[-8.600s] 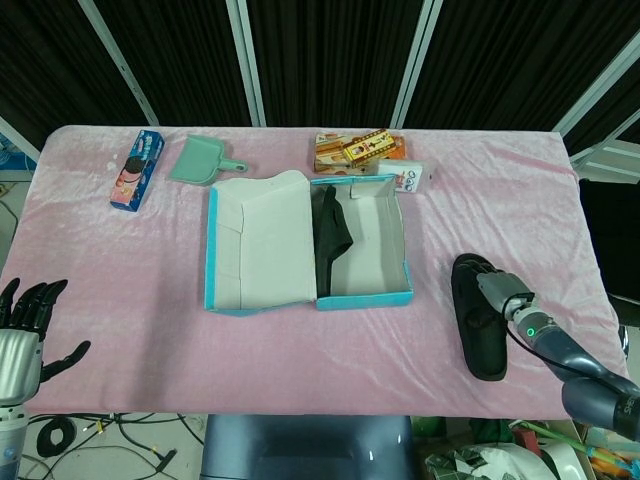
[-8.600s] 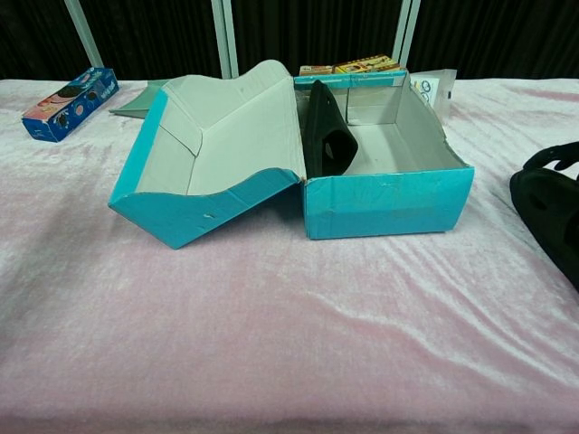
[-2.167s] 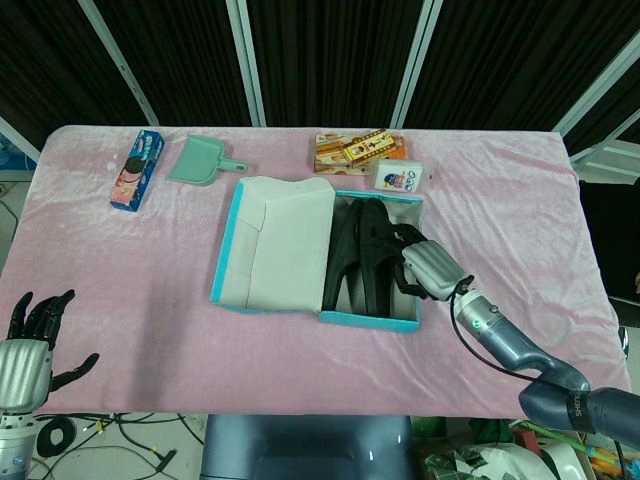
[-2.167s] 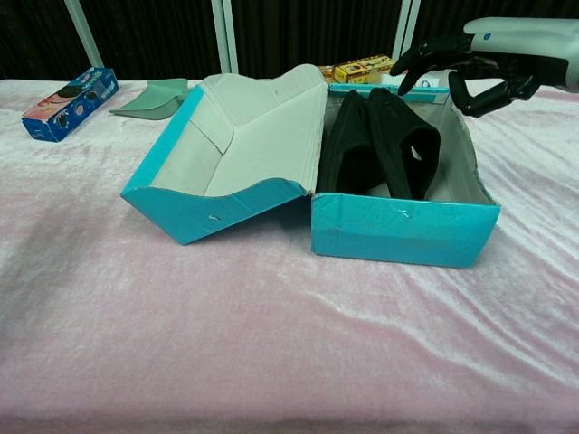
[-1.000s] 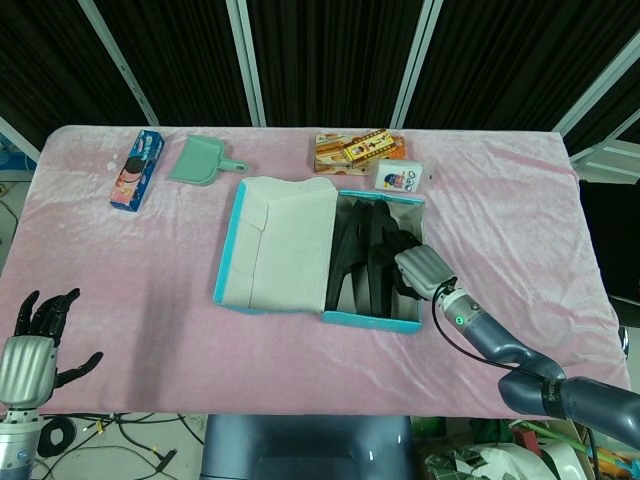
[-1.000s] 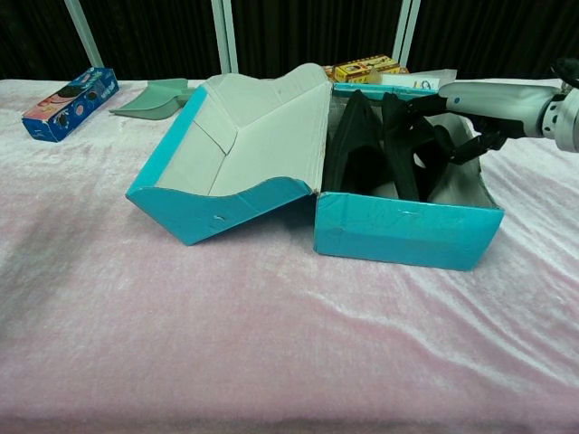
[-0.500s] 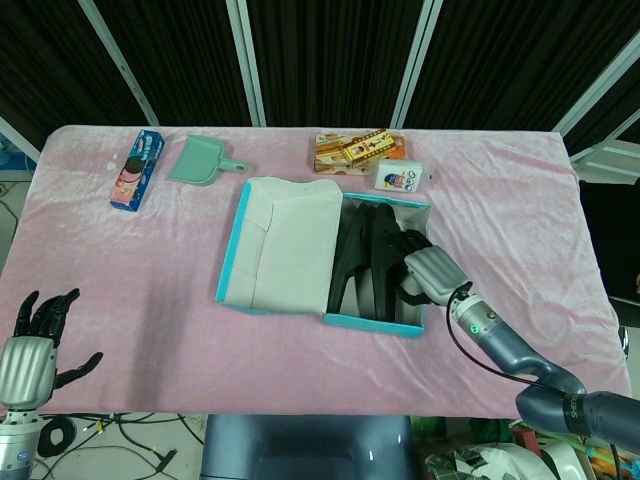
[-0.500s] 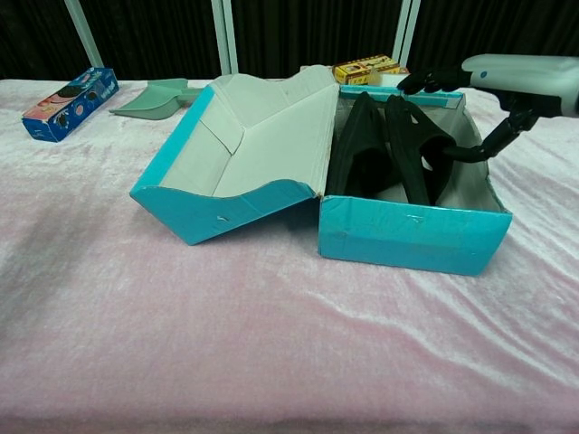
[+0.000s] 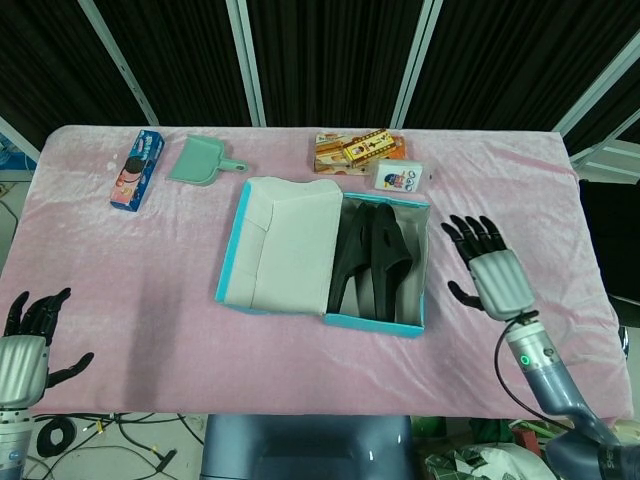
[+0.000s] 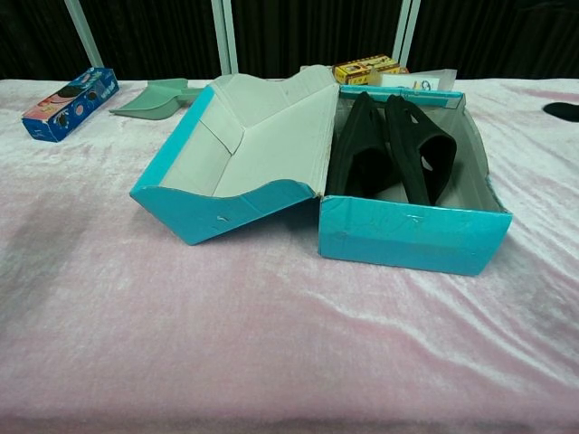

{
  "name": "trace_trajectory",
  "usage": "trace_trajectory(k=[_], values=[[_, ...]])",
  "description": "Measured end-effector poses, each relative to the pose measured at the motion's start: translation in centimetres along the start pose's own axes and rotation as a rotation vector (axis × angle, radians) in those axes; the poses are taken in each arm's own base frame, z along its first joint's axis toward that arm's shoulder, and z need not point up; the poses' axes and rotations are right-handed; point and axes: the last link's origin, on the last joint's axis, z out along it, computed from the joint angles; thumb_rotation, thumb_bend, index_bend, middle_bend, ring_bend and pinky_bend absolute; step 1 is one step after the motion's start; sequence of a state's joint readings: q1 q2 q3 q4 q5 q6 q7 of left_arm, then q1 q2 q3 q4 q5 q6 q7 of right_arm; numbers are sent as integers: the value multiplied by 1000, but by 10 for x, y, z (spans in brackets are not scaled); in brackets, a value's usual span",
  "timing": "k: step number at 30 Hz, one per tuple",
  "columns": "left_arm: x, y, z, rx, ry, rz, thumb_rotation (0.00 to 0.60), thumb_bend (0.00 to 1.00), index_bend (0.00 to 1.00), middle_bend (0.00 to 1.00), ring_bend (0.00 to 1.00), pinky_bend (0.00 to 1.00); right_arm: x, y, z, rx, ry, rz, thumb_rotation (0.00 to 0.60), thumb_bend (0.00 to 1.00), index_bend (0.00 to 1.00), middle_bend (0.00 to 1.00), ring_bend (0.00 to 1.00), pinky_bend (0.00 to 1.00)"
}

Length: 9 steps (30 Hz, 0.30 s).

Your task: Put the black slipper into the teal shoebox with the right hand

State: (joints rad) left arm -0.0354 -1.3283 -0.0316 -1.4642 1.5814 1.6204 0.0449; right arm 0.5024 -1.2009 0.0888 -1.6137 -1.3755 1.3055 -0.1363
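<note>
Black slipper lies lengthwise inside the teal shoebox, just left of the right hand, which hangs empty with fingers spread.

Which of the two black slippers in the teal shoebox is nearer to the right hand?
The outer black slipper, beside the shoebox's free wall; the other slipper stands against the lid side. The right hand is open, outside.

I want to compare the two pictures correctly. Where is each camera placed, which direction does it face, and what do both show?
Head view: high above, facing down on the table; shows the open right hand and left hand.
Chest view: low at the near table edge, facing forward and slanting down across; only a dark bit at the right edge, perhaps fingertips.
Shared: the teal shoebox holding both black slippers.
</note>
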Motion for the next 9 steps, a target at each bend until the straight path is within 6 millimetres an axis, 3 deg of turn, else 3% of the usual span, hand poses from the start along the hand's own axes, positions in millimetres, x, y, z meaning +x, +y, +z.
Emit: trace_trajectory(k=[4,9], values=[[1,-1,0,9,3,27,600,0,76,176,146,0,-3,24,-46,-139,56,-96,600,49,0,0,0,8],[2,-1,-1,17,18,55,600,0,76,176,146,0,-12,38,-90,-227,70,-157,600,58,0,0,0,8]])
